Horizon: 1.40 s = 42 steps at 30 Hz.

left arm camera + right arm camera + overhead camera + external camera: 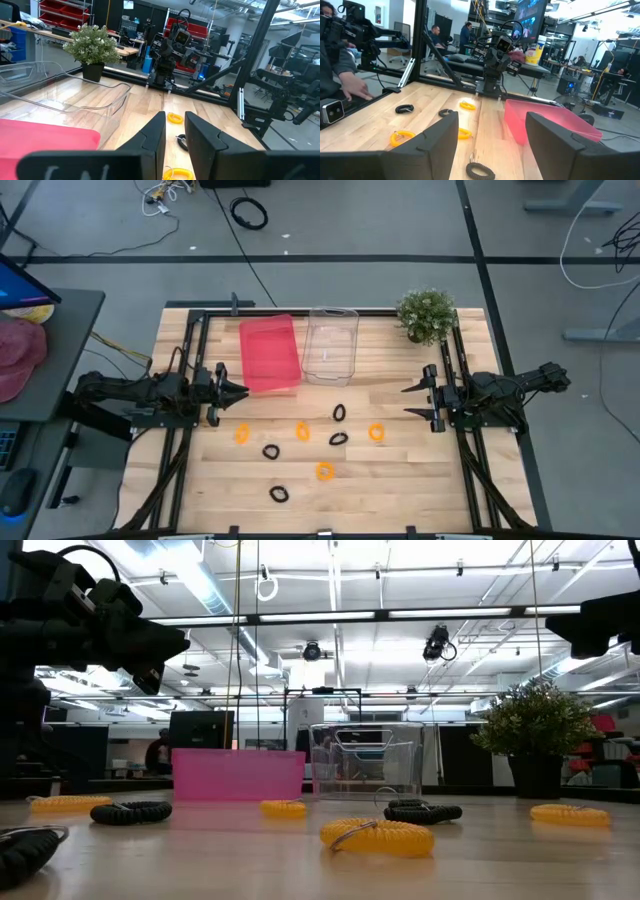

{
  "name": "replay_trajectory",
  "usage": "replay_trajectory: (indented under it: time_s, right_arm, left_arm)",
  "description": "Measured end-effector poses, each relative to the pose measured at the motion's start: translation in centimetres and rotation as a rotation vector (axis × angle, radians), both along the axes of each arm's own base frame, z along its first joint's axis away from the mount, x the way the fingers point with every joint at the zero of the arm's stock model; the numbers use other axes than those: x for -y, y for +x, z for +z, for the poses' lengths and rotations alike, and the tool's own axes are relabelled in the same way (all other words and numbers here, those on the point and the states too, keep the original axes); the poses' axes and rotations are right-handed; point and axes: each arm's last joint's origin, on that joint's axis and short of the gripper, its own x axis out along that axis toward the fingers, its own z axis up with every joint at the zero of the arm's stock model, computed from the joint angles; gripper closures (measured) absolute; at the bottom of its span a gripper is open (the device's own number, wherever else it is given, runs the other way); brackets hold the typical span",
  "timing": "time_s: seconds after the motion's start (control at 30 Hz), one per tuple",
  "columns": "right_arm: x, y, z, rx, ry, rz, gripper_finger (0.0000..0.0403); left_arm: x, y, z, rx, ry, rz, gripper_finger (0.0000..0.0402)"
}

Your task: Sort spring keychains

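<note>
Several small coiled keychains lie flat on the wooden table's near half, among them orange ones (242,434) (324,471) (376,432) and black ones (339,413) (270,451) (279,494). In the low view a black one (378,837) lies nearest. My left gripper (243,391) hovers at the table's left, next to the pink bin's near end, its fingers almost together and holding nothing. My right gripper (406,402) hovers at the table's right, open and holding nothing. Both point toward the table's middle.
A pink bin (270,354) and a clear bin (331,345) stand side by side at the far middle of the table. A potted plant (427,315) stands at the far right corner. A person's hand (355,90) shows beyond the table's near edge in the right wrist view.
</note>
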Motion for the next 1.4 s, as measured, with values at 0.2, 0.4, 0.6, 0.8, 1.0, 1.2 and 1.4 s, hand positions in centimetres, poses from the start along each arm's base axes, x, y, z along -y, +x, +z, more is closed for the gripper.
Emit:
replay_trajectory:
  time_s: [0.2,0.4,0.6,0.8,1.0,1.2,1.4]
  right_arm:
    - [0.0,0.0,0.0,0.0,0.0,0.0,0.0168]
    - [0.0,0.0,0.0,0.0,0.0,0.0,0.0168]
    - [0.0,0.0,0.0,0.0,0.0,0.0,0.0168]
    - [0.0,0.0,0.0,0.0,-0.003,0.0,0.0168]
    - [0.0,0.0,0.0,0.005,-0.005,0.0,0.0168]
    - [0.1,-0.4,2.3,0.224,0.16,0.031,0.0168]
    - [0.5,-1.9,5.3,0.579,0.175,0.025,0.0168]
  left_arm:
    - [0.0,0.0,0.0,0.0,0.0,0.0,0.0326]
    - [0.0,0.0,0.0,0.0,0.0,0.0,0.0326]
    - [0.0,0.0,0.0,0.0,0.0,0.0,0.0326]
    - [0.0,0.0,0.0,0.0,0.0,0.0,0.0326]
    - [0.0,0.0,0.0,0.0,0.0,0.0,0.0326]
    - [0.0,0.0,0.0,0.0,0.0,0.0,0.0326]
    - [0.0,0.0,0.0,0.0,0.0,0.0,0.0326]
